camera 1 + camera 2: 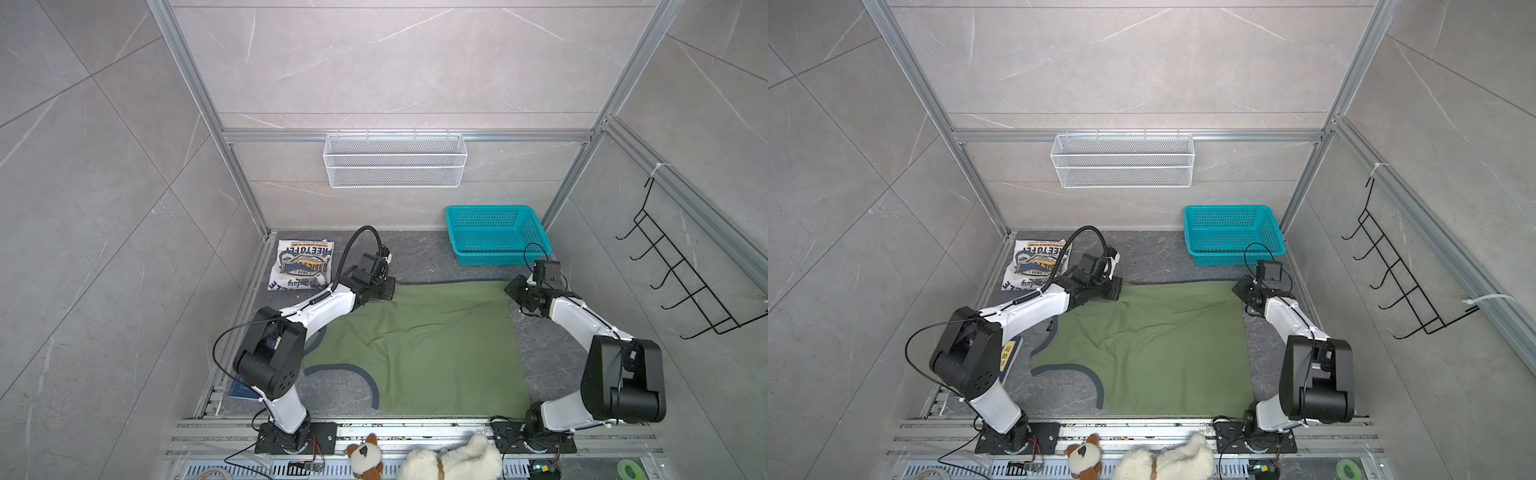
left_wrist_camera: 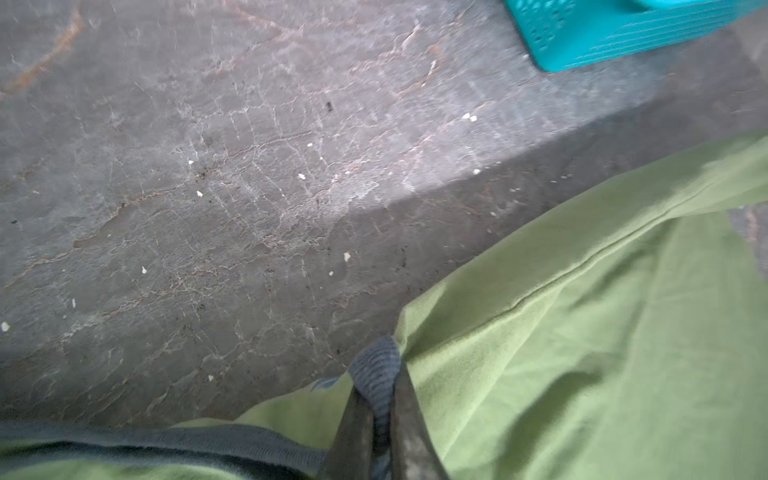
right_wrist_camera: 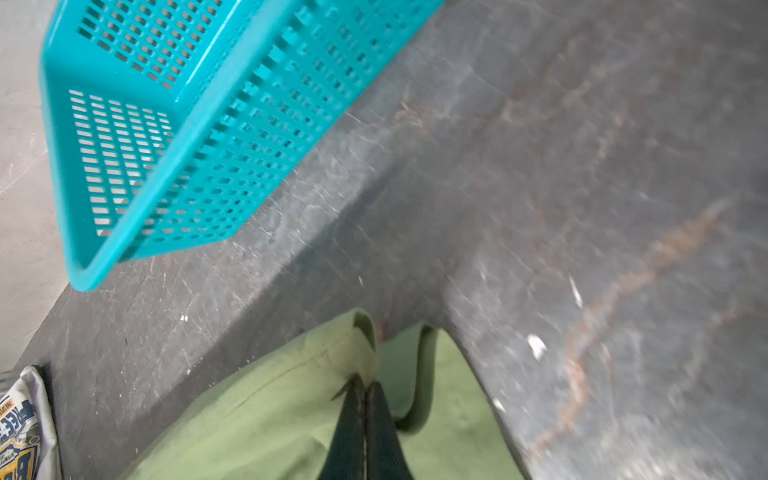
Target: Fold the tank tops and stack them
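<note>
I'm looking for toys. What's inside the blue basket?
Nothing shows inside the teal basket, just its holed floor. Its near wall hides a thin strip of the floor.

The left arm (image 1: 324, 305) and right arm (image 1: 577, 316) are wearing glossy white shells over their links, with bulky matte-black housings (image 1: 270, 357) at the joints. A thick black cable (image 1: 365, 232) is arching off the left wrist; a thinner loop (image 1: 536, 249) is rising by the right's boxy black camera (image 1: 548, 270). The left end effector (image 2: 380, 390) and right end effector (image 3: 366, 384) are showing dark, tapering fingers.
</note>
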